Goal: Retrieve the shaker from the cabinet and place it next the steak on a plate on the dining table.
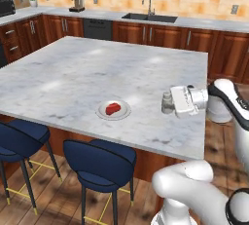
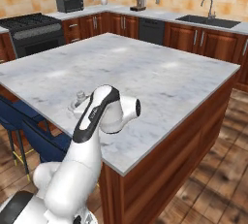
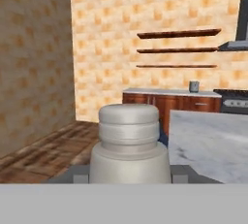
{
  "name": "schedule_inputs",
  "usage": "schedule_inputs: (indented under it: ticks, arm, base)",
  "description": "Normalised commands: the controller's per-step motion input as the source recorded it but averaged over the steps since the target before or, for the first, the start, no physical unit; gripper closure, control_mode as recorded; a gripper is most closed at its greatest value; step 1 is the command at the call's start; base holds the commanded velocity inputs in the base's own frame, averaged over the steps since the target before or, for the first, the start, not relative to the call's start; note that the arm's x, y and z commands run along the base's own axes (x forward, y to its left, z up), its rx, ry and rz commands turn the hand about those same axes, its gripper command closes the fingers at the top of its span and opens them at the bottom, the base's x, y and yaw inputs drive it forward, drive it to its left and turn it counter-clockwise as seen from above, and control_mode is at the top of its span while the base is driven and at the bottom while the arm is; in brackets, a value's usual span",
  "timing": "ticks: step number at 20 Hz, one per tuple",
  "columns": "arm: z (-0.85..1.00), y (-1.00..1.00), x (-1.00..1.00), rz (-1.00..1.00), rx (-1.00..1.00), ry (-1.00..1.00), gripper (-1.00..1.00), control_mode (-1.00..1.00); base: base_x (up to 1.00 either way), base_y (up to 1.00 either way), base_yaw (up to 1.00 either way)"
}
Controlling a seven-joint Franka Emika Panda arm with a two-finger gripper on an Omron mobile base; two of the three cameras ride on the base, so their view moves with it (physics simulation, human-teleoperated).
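The shaker [image 1: 167, 101], a small grey tapered cylinder with a lighter cap, stands upright at the right side of the dining table [image 1: 87, 68], and my gripper [image 1: 171, 104] is shut on it from the right. Whether its base touches the marble I cannot tell. To its left, a hand's width away, the plate [image 1: 100, 112] holds the red steak [image 1: 113, 108]. In the hand view the shaker [image 3: 130, 145] rises large between my two fingers [image 3: 80, 172]. From the right base view my own forearm covers most of the shaker [image 2: 79, 96]; the plate is mostly hidden there.
Blue stools [image 1: 99, 163] stand along the table's near edge. The wall counter behind carries a sink [image 1: 148, 17] and a coffee machine [image 1: 76, 0]. A stove [image 2: 34, 24] and microwave [image 2: 69, 3] sit far left. Wall shelves [image 3: 179, 48] hang beyond.
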Motion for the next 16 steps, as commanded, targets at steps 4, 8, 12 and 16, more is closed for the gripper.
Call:
schedule_inputs:
  ticks: [4,8,12,16]
  arm:
    - [-0.23,0.00,0.84,0.00,0.06,0.00,1.00,-1.00]
    - [-0.30,0.00,0.67,0.00,0.07,0.00,1.00,-1.00]
    - [-0.31,0.00,0.39,0.00,0.10,-0.01,1.00,-1.00]
    - [-0.44,0.00,0.36,0.02,0.06,0.01,1.00,-1.00]
  base:
    - [0.00,0.00,0.00]
    - [0.00,0.00,0.00]
    - [0.00,0.00,0.00]
    - [0.00,0.00,0.00]
